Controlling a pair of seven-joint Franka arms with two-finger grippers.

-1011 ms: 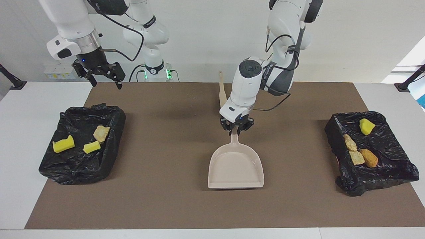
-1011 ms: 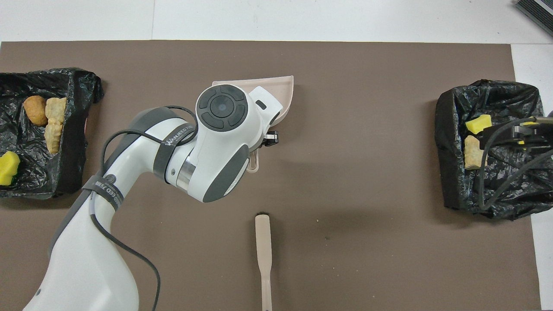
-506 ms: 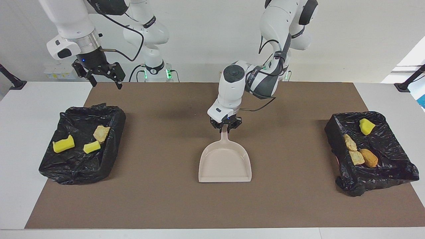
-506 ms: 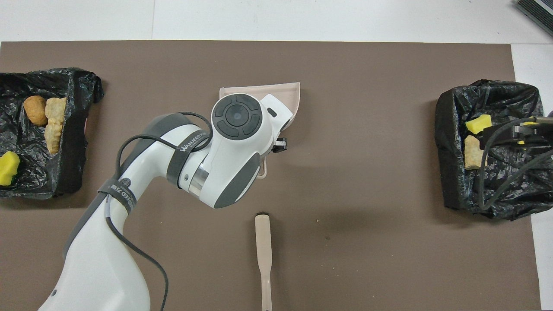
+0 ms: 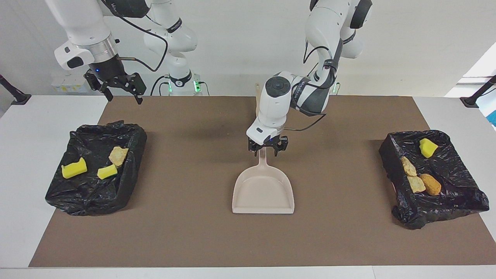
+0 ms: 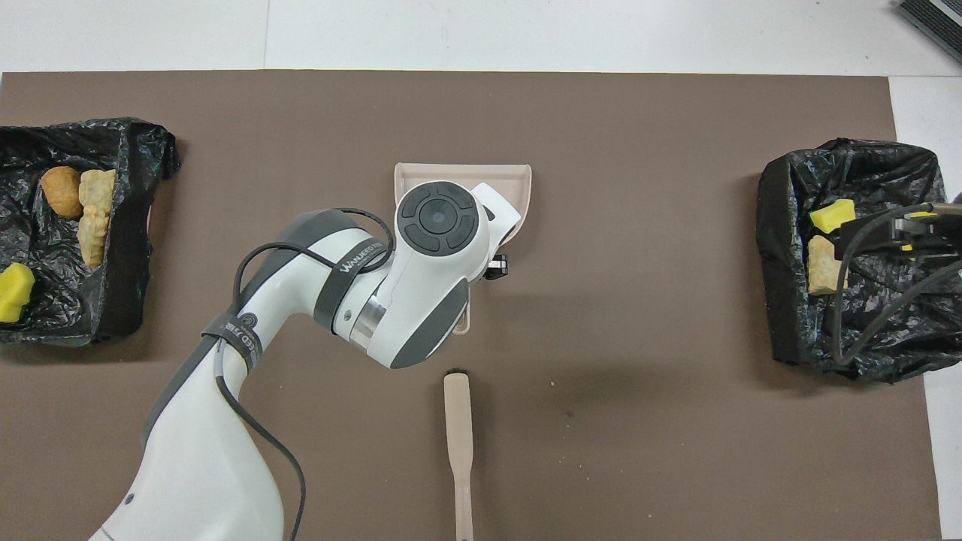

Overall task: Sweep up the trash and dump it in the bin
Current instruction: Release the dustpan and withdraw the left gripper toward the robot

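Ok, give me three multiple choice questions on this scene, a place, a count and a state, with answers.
1. Where does the hand brush lie relative to the dustpan? A) nearer to the robots B) inside it C) in a bin
2. How many scraps lie in the black-lined bin at the left arm's end? A) two B) four C) seven
3. How is the left gripper? A) shut on the brush B) open over the dustpan's handle C) shut on a scrap

1 A: it lies on the mat between the dustpan's handle and the robots.
2 B: one yellow sponge chunk, three tan-to-brown pieces.
3 B: its jaws stand apart either side of the handle.
The right gripper waits raised, open.
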